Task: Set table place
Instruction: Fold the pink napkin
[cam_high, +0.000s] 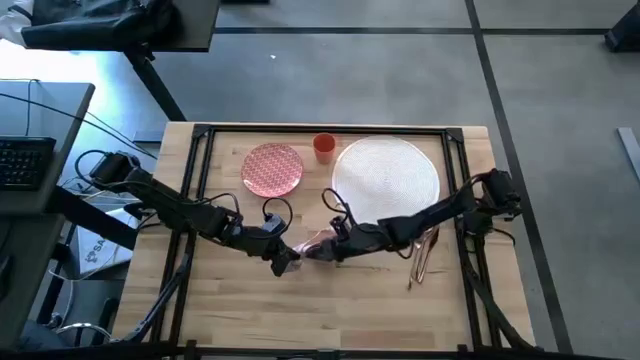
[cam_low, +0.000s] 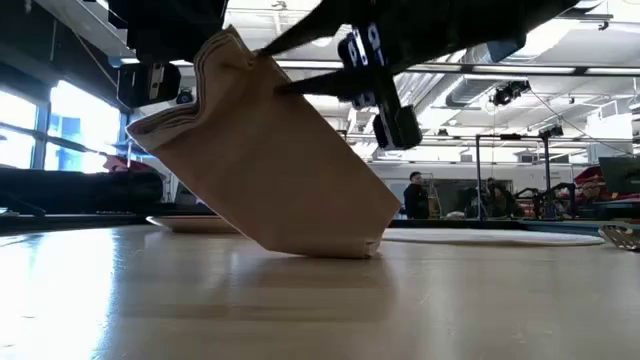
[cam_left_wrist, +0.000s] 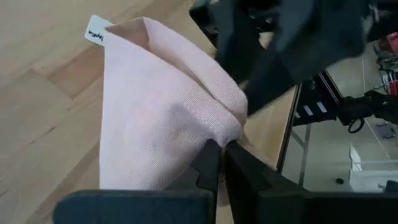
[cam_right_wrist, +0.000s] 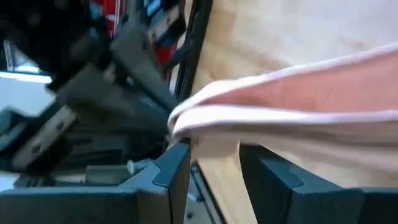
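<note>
The beige napkin (cam_low: 270, 160) stands folded and tilted near the table's middle, held by my left gripper only. My left gripper (cam_high: 286, 263) comes in from the left and is shut on it. My right gripper (cam_high: 322, 250) reaches in from the right and is open at its other side. On the table (cam_high: 330, 310), the red-patterned plate (cam_high: 272, 168), the orange cup (cam_high: 324, 147) and the white woven placemat (cam_high: 385, 180) lie along the far half. The copper cutlery (cam_high: 422, 256) lies by the placemat's near right edge. My left gripper pinches a folded edge of the napkin (cam_left_wrist: 214, 134) between its two fingers, coming level from the table's left. The cloth rises tilted from the fingers; its tagged corner (cam_left_wrist: 96, 31) points away. My right gripper has the napkin's layered edge (cam_right_wrist: 208, 127) between its fingers, coming from the table's right, slanting down. Several layers show at that edge. The napkin is raised and tilted, with only its lower corner (cam_low: 368, 246) on the table.
Bare wood spreads over the table's near half (cam_high: 330, 320). A black frame (cam_high: 200, 180) runs along the table's edges. A grey desk with a keyboard (cam_high: 25, 160) stands off the left side. People stand far back in the room (cam_low: 412, 195).
</note>
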